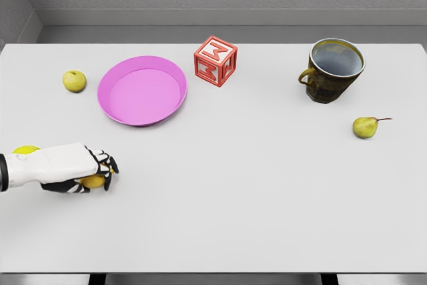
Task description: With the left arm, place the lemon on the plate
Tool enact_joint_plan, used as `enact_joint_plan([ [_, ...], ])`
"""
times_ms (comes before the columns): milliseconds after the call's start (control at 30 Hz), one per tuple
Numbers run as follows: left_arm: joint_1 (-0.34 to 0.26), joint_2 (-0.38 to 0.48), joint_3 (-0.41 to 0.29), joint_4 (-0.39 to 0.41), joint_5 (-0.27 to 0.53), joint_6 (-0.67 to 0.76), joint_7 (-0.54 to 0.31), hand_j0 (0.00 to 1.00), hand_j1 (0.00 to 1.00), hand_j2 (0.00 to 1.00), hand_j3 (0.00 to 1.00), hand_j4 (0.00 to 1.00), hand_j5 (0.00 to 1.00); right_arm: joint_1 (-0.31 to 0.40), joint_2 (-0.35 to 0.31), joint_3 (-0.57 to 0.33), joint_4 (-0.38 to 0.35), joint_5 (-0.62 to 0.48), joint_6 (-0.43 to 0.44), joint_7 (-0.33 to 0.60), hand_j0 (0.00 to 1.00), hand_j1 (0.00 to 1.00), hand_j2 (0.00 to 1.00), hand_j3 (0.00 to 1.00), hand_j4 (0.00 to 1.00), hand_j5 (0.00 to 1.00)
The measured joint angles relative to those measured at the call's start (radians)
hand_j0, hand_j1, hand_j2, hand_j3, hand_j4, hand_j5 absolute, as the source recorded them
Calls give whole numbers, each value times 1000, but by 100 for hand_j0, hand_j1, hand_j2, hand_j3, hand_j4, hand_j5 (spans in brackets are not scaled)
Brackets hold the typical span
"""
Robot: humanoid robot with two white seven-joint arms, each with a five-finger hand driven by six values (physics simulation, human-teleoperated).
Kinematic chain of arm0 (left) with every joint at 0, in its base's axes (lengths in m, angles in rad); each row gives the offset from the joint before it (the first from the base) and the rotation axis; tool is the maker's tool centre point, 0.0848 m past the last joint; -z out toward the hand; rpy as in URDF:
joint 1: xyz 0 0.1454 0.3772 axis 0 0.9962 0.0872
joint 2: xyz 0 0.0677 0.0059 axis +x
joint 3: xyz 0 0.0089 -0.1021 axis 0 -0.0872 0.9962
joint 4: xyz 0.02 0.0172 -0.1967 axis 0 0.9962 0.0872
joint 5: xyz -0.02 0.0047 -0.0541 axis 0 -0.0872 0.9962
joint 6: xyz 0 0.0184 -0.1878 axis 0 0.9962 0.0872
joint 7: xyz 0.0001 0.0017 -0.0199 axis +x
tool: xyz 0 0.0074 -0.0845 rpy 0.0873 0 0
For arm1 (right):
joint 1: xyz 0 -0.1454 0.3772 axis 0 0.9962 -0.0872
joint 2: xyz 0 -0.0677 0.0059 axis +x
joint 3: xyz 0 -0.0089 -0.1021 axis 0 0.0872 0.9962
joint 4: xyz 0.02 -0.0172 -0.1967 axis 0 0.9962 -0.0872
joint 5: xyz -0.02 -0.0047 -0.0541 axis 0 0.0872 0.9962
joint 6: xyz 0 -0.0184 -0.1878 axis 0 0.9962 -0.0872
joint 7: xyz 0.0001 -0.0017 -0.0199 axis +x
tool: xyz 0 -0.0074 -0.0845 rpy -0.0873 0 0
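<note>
1. A lemon [94, 181] sits low at the table's left side, mostly hidden under the left hand [79, 169]; only a yellow sliver shows beneath the palm and dark fingertips.
2. The hand's fingers curl down around the lemon, grasping it against the white table [240, 198], with the forearm cut off by the left edge of the frame.
3. A second yellow shape [25, 149] peeks out behind the forearm near the left edge; too little shows to tell what it is.
4. The pink plate [142, 90] lies beyond the hand, toward the back, well apart from the lemon.
5. A yellow-green apple [74, 81] rests just left of the plate.
6. A red block [215, 61] stands just right of the plate, 3 faces each carrying a raised letter that reads as M or W.
7. A dark mug [333, 70] sits at the far right, tilted, handle to the left, with no readable marking.
8. A pear [365, 127] with a thin stem lies near the mug, closer to the front.
</note>
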Motion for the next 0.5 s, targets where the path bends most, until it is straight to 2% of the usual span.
enact_joint_plan([
  [500,-68,-1,12,1,2,2,0,42,42,42,42,42,42,0,0,0,0,0,0,0,100,100,100,100,100,100],
])
